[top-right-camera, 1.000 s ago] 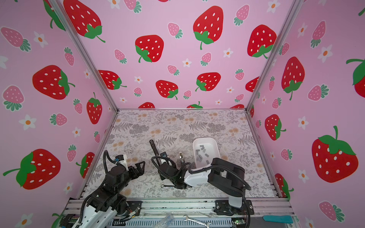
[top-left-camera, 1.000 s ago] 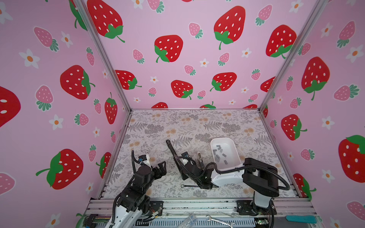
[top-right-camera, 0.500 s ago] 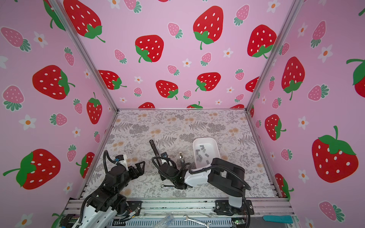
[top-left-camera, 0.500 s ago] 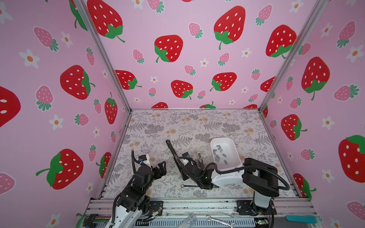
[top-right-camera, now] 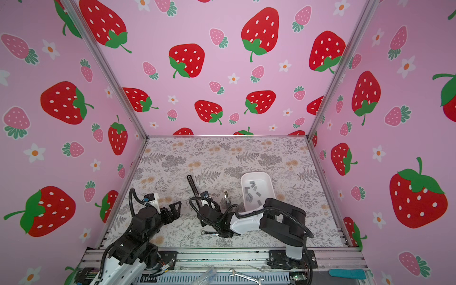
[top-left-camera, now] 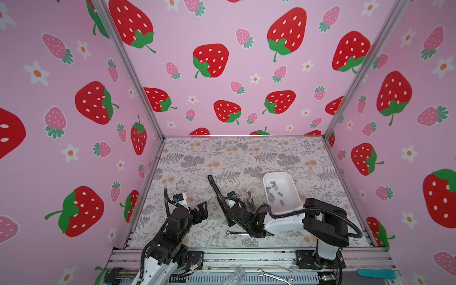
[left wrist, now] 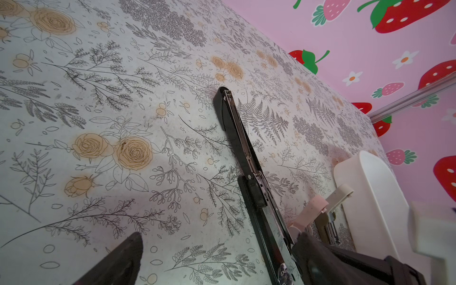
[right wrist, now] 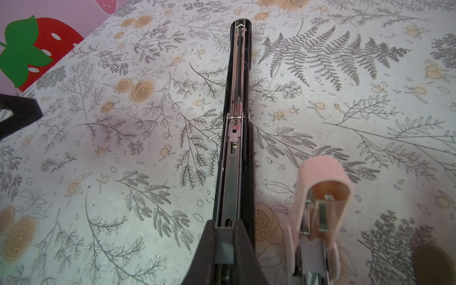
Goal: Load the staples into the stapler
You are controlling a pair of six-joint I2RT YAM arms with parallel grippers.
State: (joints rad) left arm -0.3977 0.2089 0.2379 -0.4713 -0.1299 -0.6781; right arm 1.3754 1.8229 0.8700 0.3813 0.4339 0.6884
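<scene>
Black stapler (top-left-camera: 218, 195) lying on floral table mat (top-left-camera: 222, 153), toward the front and about mid-width in both top views. Top arm swung fully back, metal magazine channel facing up. In the right wrist view, channel looks bare along the stretch ahead of the fingers.

Right gripper (right wrist: 224, 237) at the near end of that channel. Jaws pinched tight on a small grey piece, read as one staple strip (right wrist: 223, 246), held in line with the track. Cannot tell whether the strip already sits in the track or just above it, since the fingers hide the contact.

Left gripper (top-left-camera: 201, 211) hovering over the mat to the left of the stapler, apart from it. Jaws spread wide, nothing between them.

Other staples (top-left-camera: 276, 188) loose in white tray (top-left-camera: 278, 173) to the right of the stapler, several strips scattered on its floor. Pink mini stapler (right wrist: 323, 177), also opened, just beside the black one on the tray side. Silver wrench (top-left-camera: 237, 232) on the mat by the right arm, not part of the job.

Progress, as judged:
- Stapler opened: done.
- Strip picked and brought to the magazine: done.
- Left to do: seat strip fully in channel, let go, swing top arm shut.

Past halfway. Risk: strip cocking in the track on release.
</scene>
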